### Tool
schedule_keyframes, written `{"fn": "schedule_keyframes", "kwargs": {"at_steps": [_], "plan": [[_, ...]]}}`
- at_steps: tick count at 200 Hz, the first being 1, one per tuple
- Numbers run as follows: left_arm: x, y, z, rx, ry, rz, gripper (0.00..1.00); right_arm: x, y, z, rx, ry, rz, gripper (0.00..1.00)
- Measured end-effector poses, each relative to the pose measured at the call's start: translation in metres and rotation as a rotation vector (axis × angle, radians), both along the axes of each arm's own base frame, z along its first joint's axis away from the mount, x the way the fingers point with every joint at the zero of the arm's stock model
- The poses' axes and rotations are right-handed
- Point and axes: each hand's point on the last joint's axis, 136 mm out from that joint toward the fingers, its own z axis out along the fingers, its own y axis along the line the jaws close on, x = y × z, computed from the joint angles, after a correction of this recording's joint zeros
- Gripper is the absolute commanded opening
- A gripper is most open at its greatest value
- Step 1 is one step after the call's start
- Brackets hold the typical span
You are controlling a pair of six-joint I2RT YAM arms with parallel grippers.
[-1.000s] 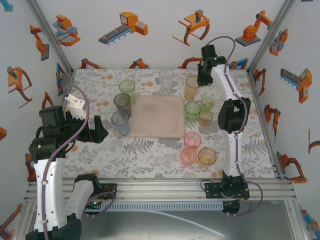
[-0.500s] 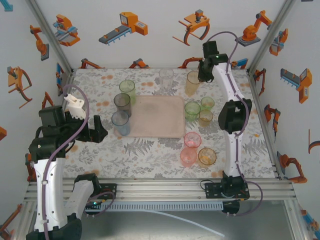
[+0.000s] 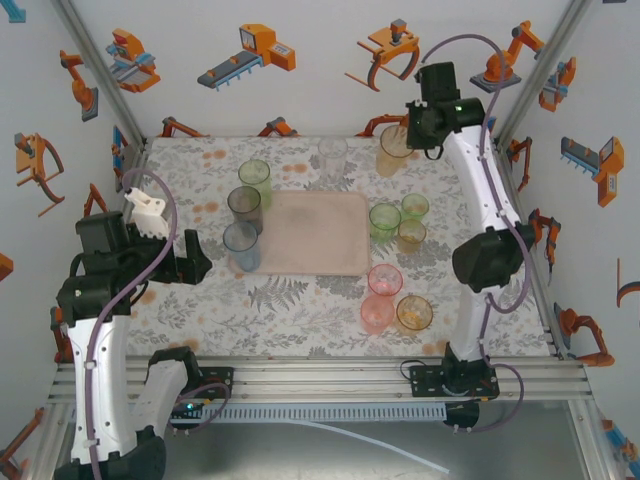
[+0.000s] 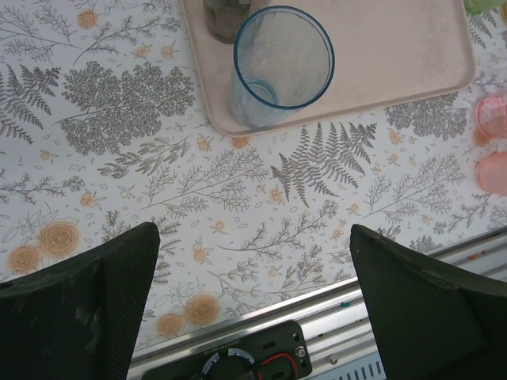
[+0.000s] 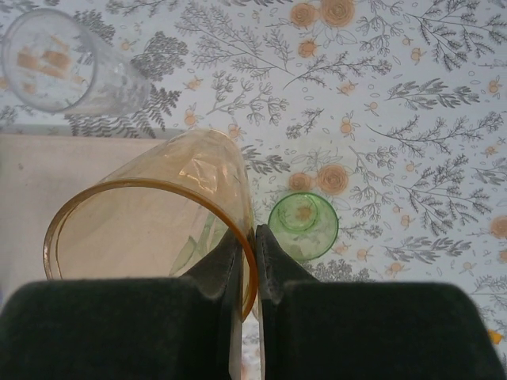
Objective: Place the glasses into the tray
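My right gripper (image 3: 412,135) is shut on the rim of an amber glass (image 3: 393,150), which hangs tilted above the table's back right. One finger is inside the amber glass (image 5: 150,229) and one outside, where my right gripper (image 5: 255,245) pinches the wall. The pink-beige tray (image 3: 315,235) lies mid-table. A blue glass (image 3: 241,245) and a grey glass (image 3: 245,208) stand at its left edge. My left gripper (image 3: 200,262) is open left of the tray. Nothing lies between the pads of my left gripper (image 4: 253,237), with the blue glass (image 4: 281,67) ahead of it.
A green glass (image 3: 254,180) stands at the tray's back left corner and a clear glass (image 3: 332,155) behind the tray. To its right stand green glasses (image 3: 384,220), a small amber one (image 3: 410,236), pink ones (image 3: 384,280) and an orange one (image 3: 413,313). Below the held glass is a green glass (image 5: 303,226).
The right arm has risen up and back to the right, lifting the amber glass off the table and tilting it. The left arm has stayed put.
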Motion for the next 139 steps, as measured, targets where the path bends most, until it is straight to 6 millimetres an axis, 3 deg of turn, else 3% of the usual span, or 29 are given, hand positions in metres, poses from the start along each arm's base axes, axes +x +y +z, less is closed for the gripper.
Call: {"fn": "schedule_keyframes", "kwargs": {"at_steps": [47, 100, 139], "plan": [[-0.001, 0.0, 0.002, -0.007, -0.006, 0.007, 0.98, -0.048, 0.025, 0.02, -0.019, -0.013, 0.08, 0.01], [-0.002, -0.001, 0.002, -0.016, -0.006, -0.001, 0.99, -0.114, 0.066, 0.0, -0.062, 0.029, 0.213, 0.0], [-0.002, -0.002, -0.003, -0.021, -0.001, 0.0, 0.99, -0.147, 0.079, -0.007, -0.065, 0.03, 0.251, 0.0]]}}
